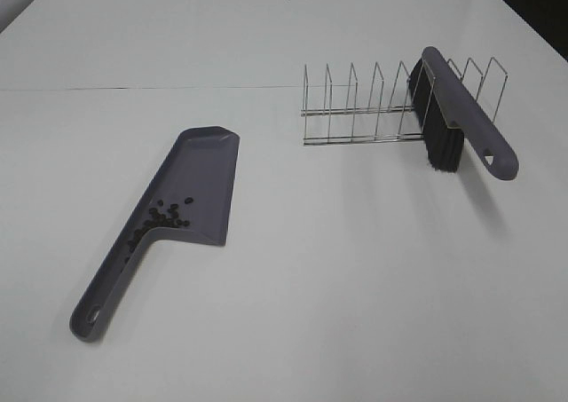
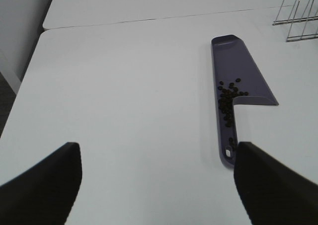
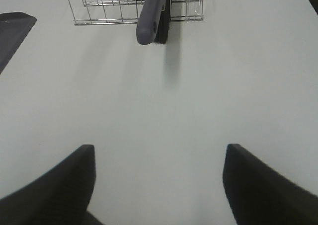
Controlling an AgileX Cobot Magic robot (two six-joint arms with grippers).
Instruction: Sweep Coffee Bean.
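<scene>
You are looking at a scene that is reading as finished, or very nearly so. The coffee beans (image 1: pixel 161 216) are lying inside the grey dustpan (image 1: pixel 191 185), bunched where the blade narrows into the handle, with a few trailing down the handle channel. No loose beans are showing on the white table (image 1: pixel 355 278) in any of the three views, so the sweeping itself seems to be done.

The brush (image 1: pixel 457 118) is sitting in the wire rack (image 1: pixel 373 109), bristles down and its handle sticking out past the rack's front edge toward you. The dustpan is resting flat on the table, well apart from the rack.

Neither arm is appearing in the high view. Your left gripper (image 2: pixel 156 185) is standing with its fingers spread wide and nothing between them, hovering well back from the dustpan's handle end without touching it. Your right gripper (image 3: pixel 159 185) is likewise wide and empty, facing the brush from well back.

As far as you can judge, what is possibly remaining is emptying the dustpan; the pictures are not showing any bin for that
</scene>
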